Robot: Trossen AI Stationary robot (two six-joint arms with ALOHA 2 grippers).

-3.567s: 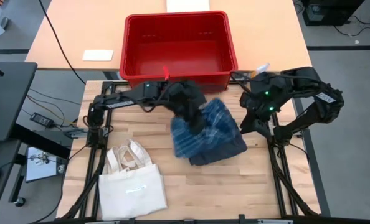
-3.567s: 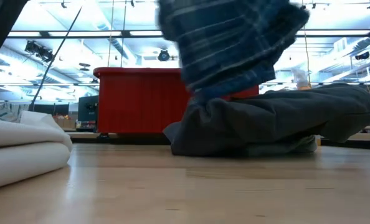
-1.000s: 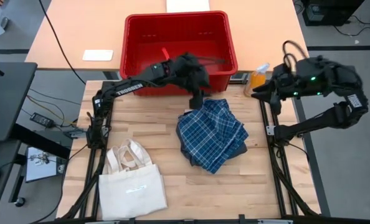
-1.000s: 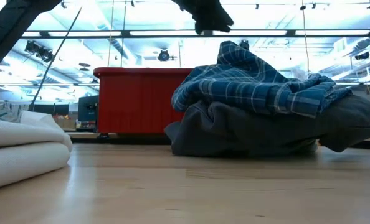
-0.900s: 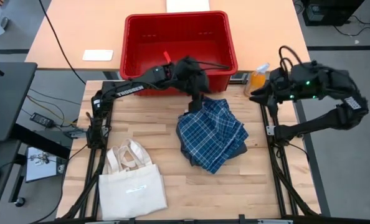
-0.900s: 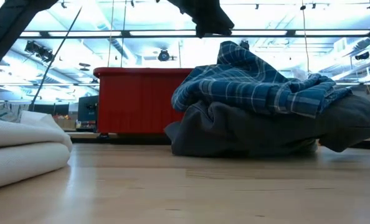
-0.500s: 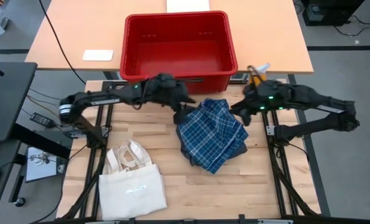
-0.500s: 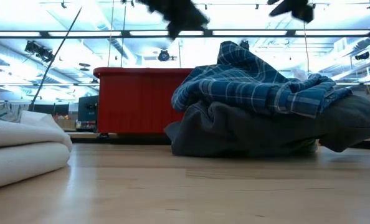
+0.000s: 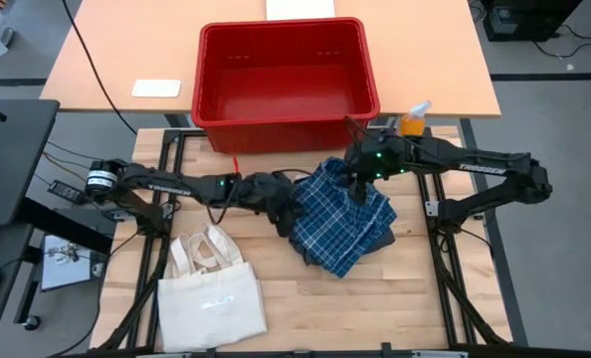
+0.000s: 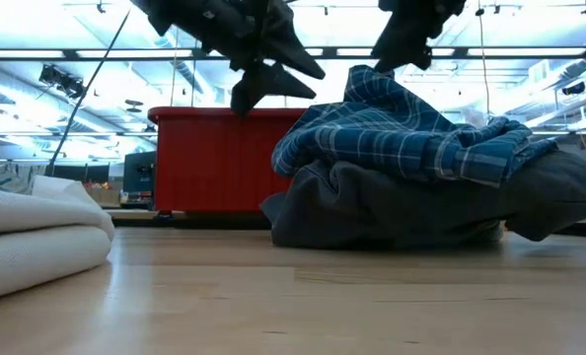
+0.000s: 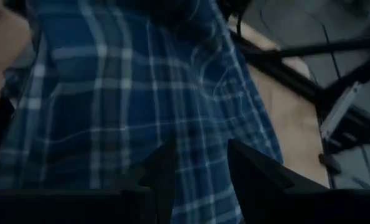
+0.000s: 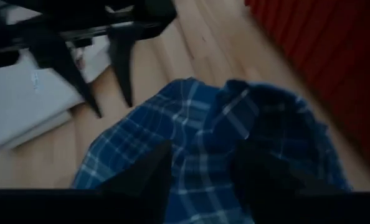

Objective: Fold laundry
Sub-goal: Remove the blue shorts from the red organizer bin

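The laundry lies in a heap at mid-table. A blue-and-white plaid piece (image 9: 337, 217) is crumpled on top of a charcoal piece (image 9: 381, 242), which rests on the wood. My left gripper (image 9: 294, 211) hangs open just off the plaid's left edge, its fingers (image 11: 163, 171) pointing at the cloth. My right gripper (image 9: 358, 189) stands open over the plaid's far edge. In the low view both hang above the heap (image 10: 411, 138), clear of it.
A red bin (image 9: 286, 75) stands past the table's far edge. A cream tote bag (image 9: 211, 293) lies flat at the near left. An orange bottle (image 9: 413, 119) stands at the far right corner. Bare wood (image 9: 375, 308) lies near and right of the heap.
My left gripper has come away from the red bin, down and toward the near side, to the plaid's left edge. My right gripper has swung in from the far right corner, leftward and down, to the plaid's far edge. The plaid has come down onto the charcoal piece.
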